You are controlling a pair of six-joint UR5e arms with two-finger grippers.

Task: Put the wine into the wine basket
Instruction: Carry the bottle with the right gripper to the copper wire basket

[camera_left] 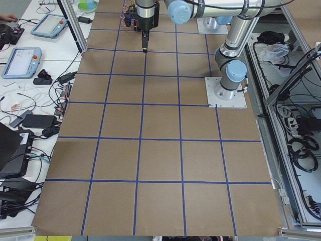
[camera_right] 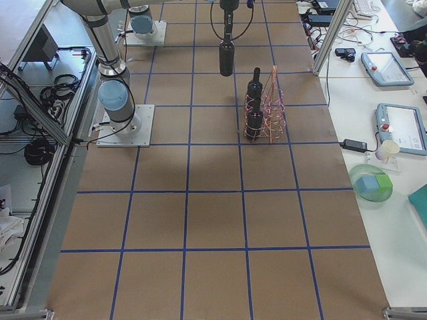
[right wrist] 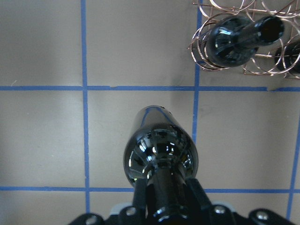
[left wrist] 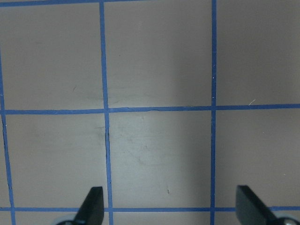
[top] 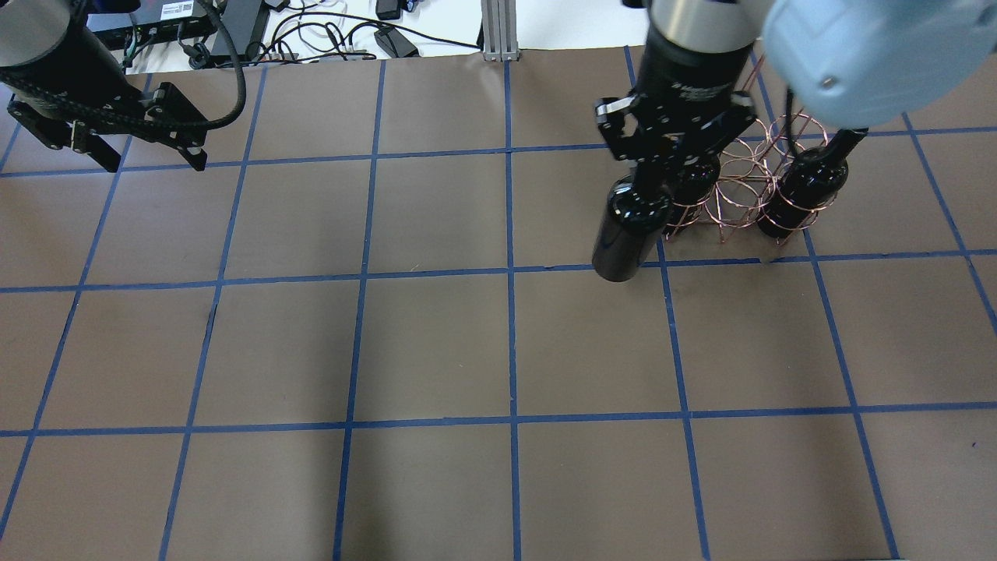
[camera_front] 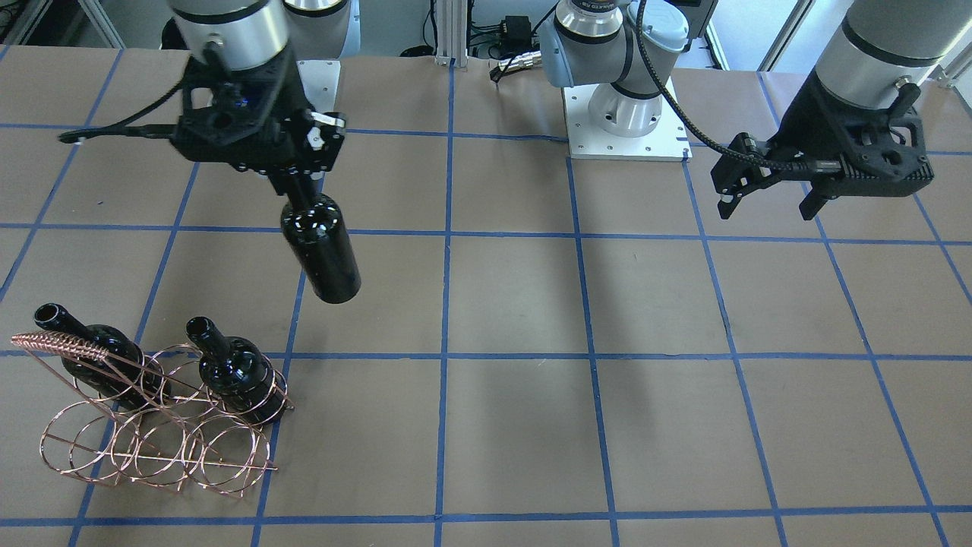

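Note:
My right gripper (camera_front: 300,182) is shut on the neck of a glossy black wine bottle (camera_front: 320,251), which hangs slightly tilted above the table. In the right wrist view the wine (right wrist: 159,154) hangs straight below the gripper (right wrist: 164,197). The copper wire wine basket (camera_front: 64,346) stands to the side on the table and holds two alike bottles (camera_front: 102,357) (camera_front: 235,376), necks up. From overhead, the held bottle (top: 627,230) is just beside the basket (top: 736,187). My left gripper (camera_front: 767,201) hovers open and empty far across the table, its fingertips (left wrist: 91,206) spread wide over bare paper.
Brown paper with a blue tape grid covers the table (top: 436,351). The arm bases (camera_front: 626,114) stand on white plates at the robot's edge. Cables and tablets (camera_left: 30,55) lie on a side bench beyond the far edge.

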